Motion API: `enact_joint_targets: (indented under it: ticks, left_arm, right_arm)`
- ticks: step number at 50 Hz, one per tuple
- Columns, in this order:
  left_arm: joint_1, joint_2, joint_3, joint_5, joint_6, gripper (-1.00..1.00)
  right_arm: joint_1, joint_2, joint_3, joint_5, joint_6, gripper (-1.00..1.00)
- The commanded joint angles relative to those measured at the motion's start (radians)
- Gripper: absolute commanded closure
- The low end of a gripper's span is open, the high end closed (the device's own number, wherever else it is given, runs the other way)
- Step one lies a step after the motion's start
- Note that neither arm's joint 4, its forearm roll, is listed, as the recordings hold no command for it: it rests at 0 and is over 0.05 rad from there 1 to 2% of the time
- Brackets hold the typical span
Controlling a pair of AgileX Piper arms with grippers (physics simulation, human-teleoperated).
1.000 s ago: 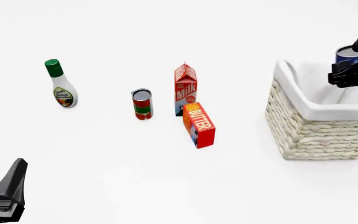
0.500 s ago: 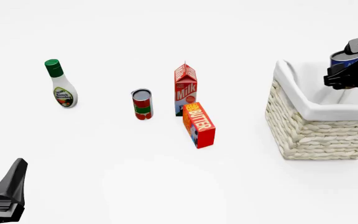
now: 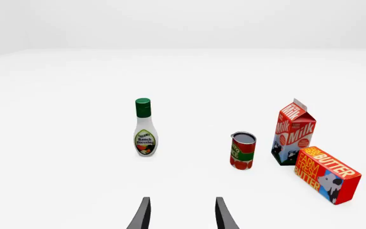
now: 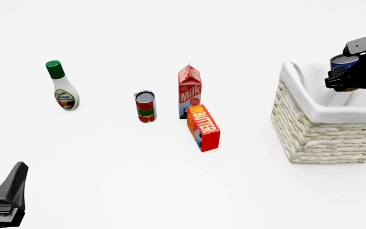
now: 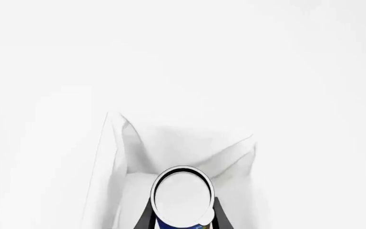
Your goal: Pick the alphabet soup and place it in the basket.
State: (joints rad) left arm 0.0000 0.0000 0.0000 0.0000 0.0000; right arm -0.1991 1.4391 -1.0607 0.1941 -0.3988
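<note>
The alphabet soup, a blue-labelled can with a silver-white top, hangs above the middle of the basket, with my right gripper shut on it. In the right wrist view the can's pale top sits between the two dark fingers, over the basket's white cloth lining. My left gripper rests low at the near left, far from the basket. Its fingers stand apart and hold nothing.
A ranch dressing bottle stands at the far left. A red-and-green can, a milk carton and a butter box cluster in the middle, left of the basket.
My right gripper has carried the can leftward and slightly down, further in over the basket. The left arm has not moved.
</note>
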Motion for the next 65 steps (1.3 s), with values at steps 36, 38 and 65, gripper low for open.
enact_joint_targets:
  ticks: [36, 38, 65]
  left_arm:
    - [0.0, 0.0, 0.0, 0.0, 0.0, -1.0]
    - [0.0, 0.0, 0.0, 0.0, 0.0, -1.0]
    - [0.0, 0.0, 0.0, 0.0, 0.0, -1.0]
  right_arm:
    - [-0.004, 0.075, -0.009, -0.004, -0.008, 1.0]
    - [-0.004, 0.081, -0.01, -0.006, -0.008, 1.0]
    - [-0.005, 0.127, -0.011, -0.029, -0.003, 1.0]
